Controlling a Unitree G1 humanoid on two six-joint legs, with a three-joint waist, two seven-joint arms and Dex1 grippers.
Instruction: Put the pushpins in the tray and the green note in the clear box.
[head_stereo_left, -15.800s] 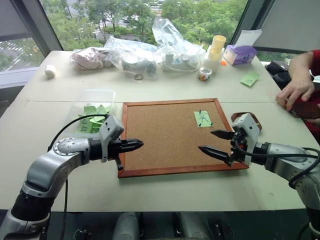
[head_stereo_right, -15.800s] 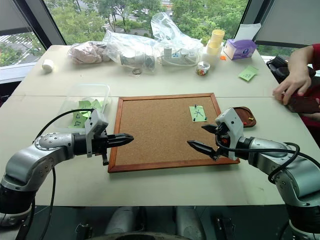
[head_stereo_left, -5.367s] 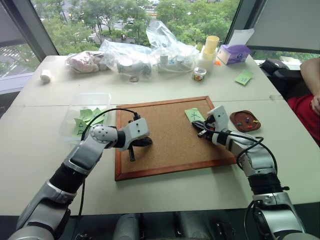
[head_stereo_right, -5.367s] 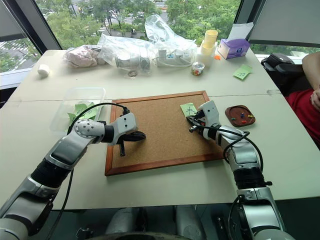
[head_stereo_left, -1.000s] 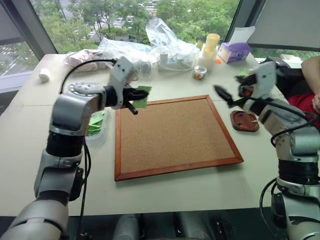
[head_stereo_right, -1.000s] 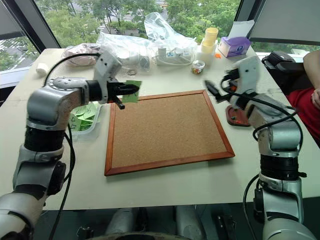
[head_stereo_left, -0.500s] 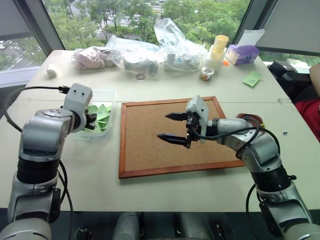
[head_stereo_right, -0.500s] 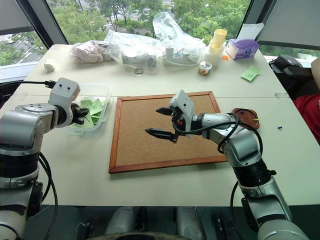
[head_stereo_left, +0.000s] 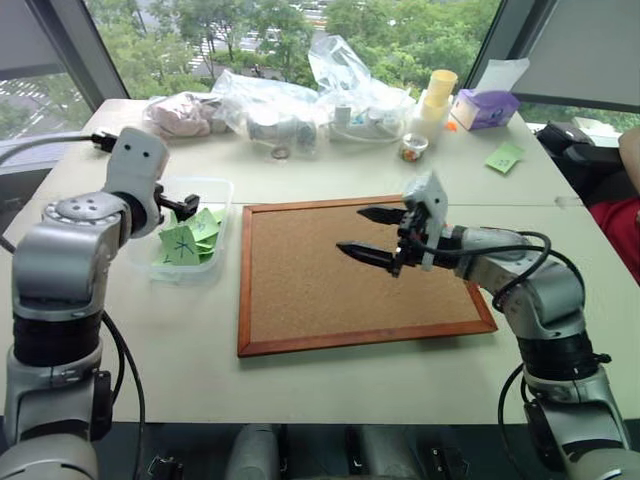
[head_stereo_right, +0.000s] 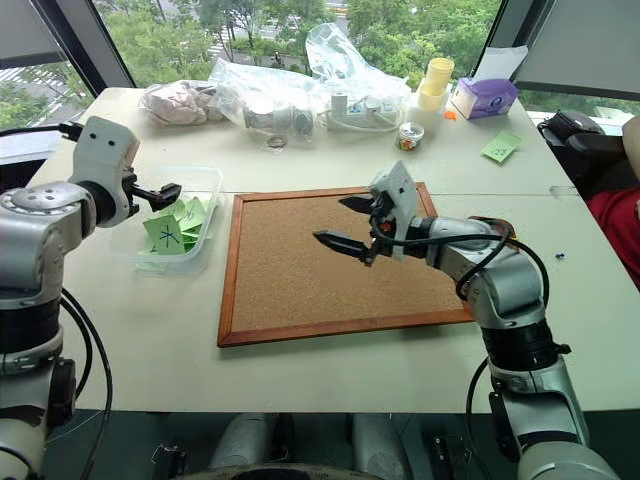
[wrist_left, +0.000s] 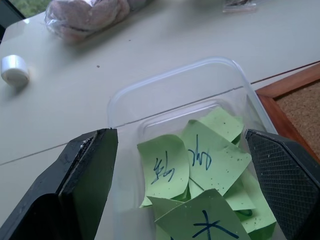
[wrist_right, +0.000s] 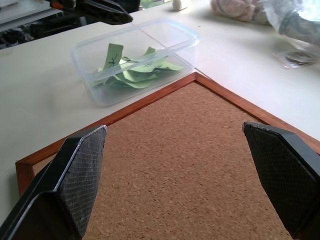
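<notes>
Backing off is the step, I'd judge: green note (head_stereo_left: 181, 243) with the black cross lies in the clear box (head_stereo_left: 222, 189) on other notes; cork board (head_stereo_left: 330, 290) beside the box is bare. Left hand (head_stereo_right: 160, 192) wide, empty, over the box's outer edge: lift straight, don't clip the wall. Right hand (head_stereo_left: 372, 233) wide, empty, above the board, well apart from the box. Tray (head_stereo_right: 498, 224) sits by the board's right side. Near counter (head_stereo_left: 400, 385) open.

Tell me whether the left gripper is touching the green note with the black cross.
Apart. In the left wrist view the left gripper stands open, its fingers wide on either side, while the green note lies loose in the clear box.
</notes>
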